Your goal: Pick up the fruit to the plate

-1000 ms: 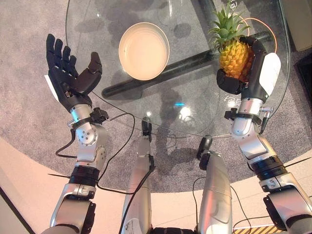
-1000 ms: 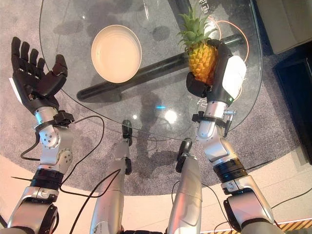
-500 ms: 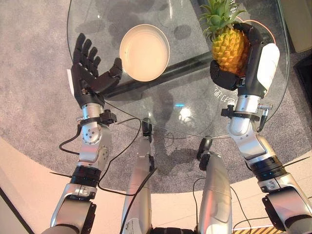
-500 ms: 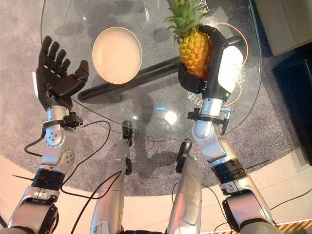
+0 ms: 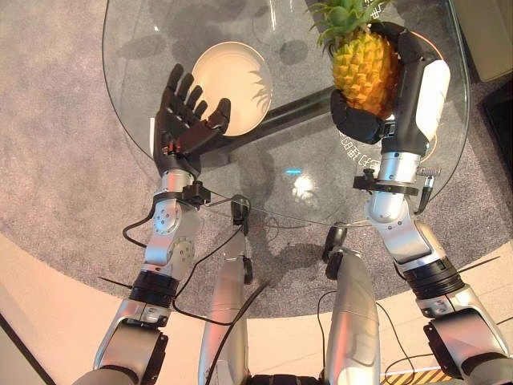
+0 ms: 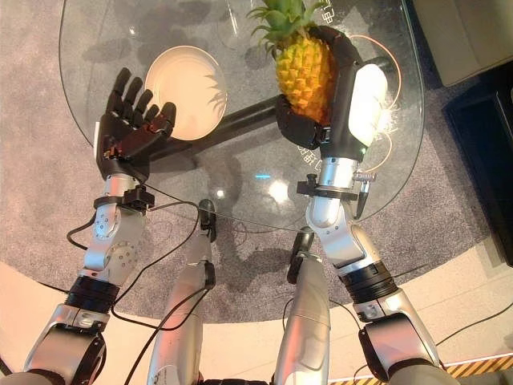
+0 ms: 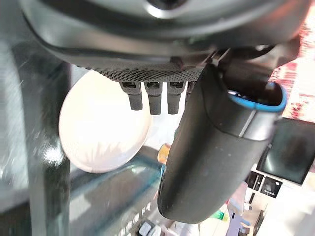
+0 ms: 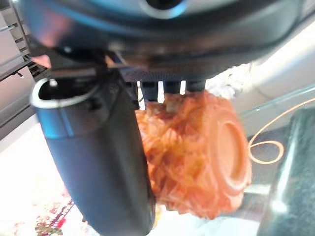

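Observation:
A yellow pineapple (image 5: 362,70) with a green crown is held upright above the right part of the round glass table (image 5: 264,180). My right hand (image 5: 401,80) is shut on it, fingers and thumb wrapped round its body, and its underside (image 8: 216,162) shows in the right wrist view. A cream plate (image 5: 240,80) lies on the glass at the left, also seen as the plate (image 7: 98,128) in the left wrist view. My left hand (image 5: 186,119) is open with straight fingers, hovering at the plate's near-left rim.
A dark bar (image 5: 272,128) of the table's base runs under the glass between plate and pineapple. An orange cable loop (image 6: 383,64) lies beyond the right hand. Grey carpet (image 5: 56,144) surrounds the table.
The right hand has lifted the pineapple and carried it left and away from me. The left hand has swung in from the table's left to the plate's rim.

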Available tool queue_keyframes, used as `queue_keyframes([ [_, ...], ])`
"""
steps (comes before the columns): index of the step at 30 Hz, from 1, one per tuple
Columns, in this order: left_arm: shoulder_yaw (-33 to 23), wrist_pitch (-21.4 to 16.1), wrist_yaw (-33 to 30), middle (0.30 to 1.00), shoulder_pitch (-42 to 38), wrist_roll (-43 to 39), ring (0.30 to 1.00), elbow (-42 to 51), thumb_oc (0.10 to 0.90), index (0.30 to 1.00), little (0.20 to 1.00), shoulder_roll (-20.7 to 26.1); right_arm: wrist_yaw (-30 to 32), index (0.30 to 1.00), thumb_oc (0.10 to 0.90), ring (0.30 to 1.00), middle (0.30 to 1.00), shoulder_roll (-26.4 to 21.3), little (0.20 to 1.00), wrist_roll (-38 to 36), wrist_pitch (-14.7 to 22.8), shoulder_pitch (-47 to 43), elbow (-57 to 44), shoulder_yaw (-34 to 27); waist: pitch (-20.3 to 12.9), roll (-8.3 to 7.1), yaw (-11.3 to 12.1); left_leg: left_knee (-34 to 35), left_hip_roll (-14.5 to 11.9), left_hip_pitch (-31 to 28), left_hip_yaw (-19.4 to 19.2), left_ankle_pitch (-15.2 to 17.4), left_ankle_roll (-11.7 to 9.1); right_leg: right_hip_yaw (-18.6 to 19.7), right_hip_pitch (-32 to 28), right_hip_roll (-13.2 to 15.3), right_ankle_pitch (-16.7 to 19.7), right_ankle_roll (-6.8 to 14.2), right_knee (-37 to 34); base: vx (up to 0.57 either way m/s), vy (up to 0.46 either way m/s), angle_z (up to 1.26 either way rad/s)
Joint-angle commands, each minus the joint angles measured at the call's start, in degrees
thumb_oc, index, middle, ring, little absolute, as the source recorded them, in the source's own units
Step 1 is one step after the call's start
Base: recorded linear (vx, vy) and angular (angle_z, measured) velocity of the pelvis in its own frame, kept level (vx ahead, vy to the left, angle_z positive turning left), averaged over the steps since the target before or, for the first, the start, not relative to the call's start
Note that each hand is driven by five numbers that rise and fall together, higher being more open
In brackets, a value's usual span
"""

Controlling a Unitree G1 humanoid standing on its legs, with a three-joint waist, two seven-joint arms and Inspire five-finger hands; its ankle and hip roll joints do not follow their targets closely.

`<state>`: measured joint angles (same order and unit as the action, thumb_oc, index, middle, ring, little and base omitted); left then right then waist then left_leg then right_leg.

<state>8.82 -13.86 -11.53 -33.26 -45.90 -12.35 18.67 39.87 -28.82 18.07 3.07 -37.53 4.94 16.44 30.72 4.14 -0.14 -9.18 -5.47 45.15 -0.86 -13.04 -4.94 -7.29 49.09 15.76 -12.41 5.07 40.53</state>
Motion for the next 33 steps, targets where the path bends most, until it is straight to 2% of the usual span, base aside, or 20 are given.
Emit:
queue_keyframes([
  [1,0.0,-4.0,3.0,0.9,-6.4,-2.8,0.9,6.9,0.8,0.9,0.9,0.6,0.7,0.3,0.1,0.3,0.3,-0.3,0.2,3.6,7.6,-8.0,-10.7,-2.8,-0.9,-1.24,-0.2,-10.7,-1.3,-2.9,-1.7,12.2,0.1,2.1,-4.9,-0.6,13.3,3.2,-17.4,0.0,0.0,0.0],
  [16,1.7,-2.8,7.4,0.9,-8.3,-14.4,0.9,9.0,0.8,0.9,0.9,-2.5,-3.7,0.3,0.1,0.3,0.3,1.4,0.2,3.1,8.9,-9.8,-13.9,-0.2,-0.9,-1.4,-0.5,-10.2,-1.2,-3.1,-2.2,12.0,0.0,2.1,-5.3,-0.5,13.7,3.2,-18.3,0.0,0.0,0.0],
  [22,2.0,-2.7,7.7,0.9,-8.6,-16.5,0.9,9.4,0.8,0.9,0.9,-2.9,-6.4,0.3,0.1,0.3,0.3,1.8,0.2,2.1,9.5,-10.1,-14.6,1.3,-0.9,-1.35,-0.4,-10.0,-1.2,-3.1,-2.2,11.9,-0.1,1.9,-5.4,-0.2,13.8,3.2,-18.8,0.0,0.0,0.0],
  [33,2.8,-1.0,5.8,0.9,-8.9,-15.3,0.9,9.2,0.8,0.9,0.9,-3.3,-9.2,0.3,0.1,0.3,0.3,2.4,0.2,0.9,9.4,-11.2,-16.1,3.1,-0.9,-1.22,-0.2,-9.5,-1.1,-3.2,-2.2,11.5,-0.1,1.8,-5.6,-0.1,14.0,3.2,-19.2,0.0,0.0,0.0],
])
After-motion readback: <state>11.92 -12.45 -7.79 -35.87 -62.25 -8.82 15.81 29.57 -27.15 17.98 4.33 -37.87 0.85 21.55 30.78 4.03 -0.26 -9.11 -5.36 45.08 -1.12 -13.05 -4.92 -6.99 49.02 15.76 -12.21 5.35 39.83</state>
